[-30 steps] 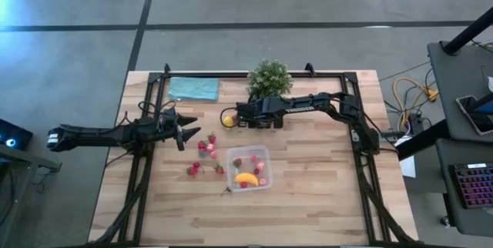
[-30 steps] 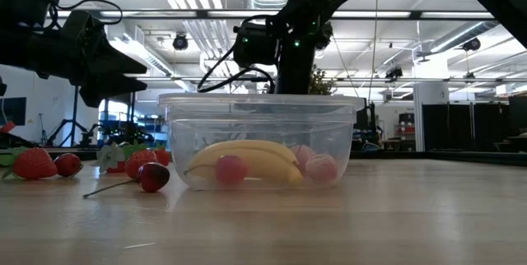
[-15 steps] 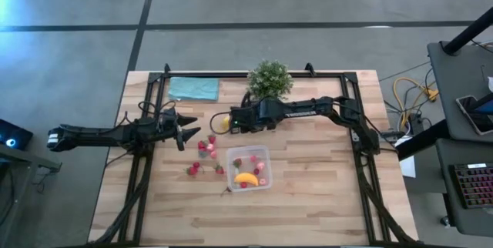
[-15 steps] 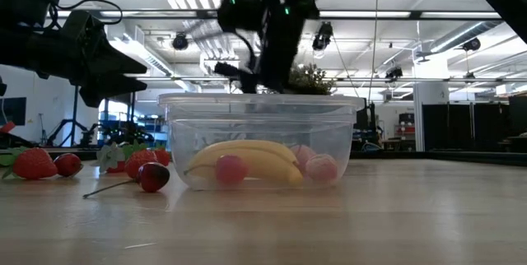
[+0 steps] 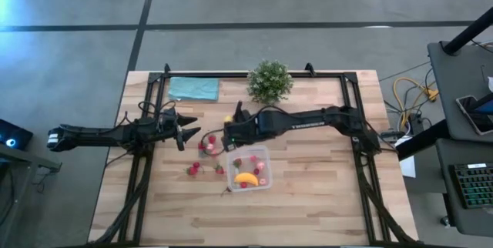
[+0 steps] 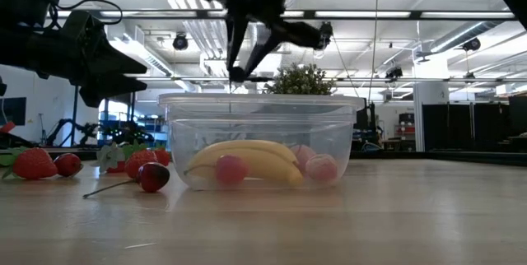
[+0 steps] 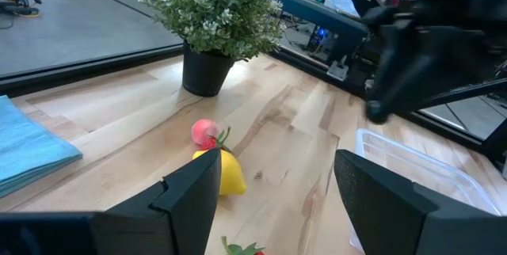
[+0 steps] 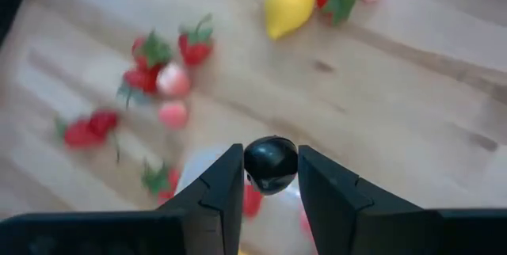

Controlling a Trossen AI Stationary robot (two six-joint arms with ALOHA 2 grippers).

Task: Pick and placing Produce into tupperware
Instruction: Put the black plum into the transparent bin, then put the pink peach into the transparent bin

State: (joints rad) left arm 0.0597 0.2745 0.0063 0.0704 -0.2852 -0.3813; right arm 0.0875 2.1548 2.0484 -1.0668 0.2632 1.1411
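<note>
Carrying a small dark fruit (image 8: 271, 165) clamped between its fingers, the right pincer (image 5: 229, 138) hangs just beside the far-left corner of the clear tupperware (image 5: 250, 166), which already holds a banana (image 5: 246, 178). Next move, as I judge it: shift over the opening and let go. The left pincer (image 5: 183, 135) waits spread apart near the loose strawberries (image 5: 205, 146) on the worktop (image 5: 308, 202).

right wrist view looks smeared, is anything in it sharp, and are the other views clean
Right wrist view: strawberries motion-blurred; the dark fruit in the right end effector stays crisp. Low view: that arm is streaked, ceiling lights glare. Left wrist view: sharp lemon.
</note>
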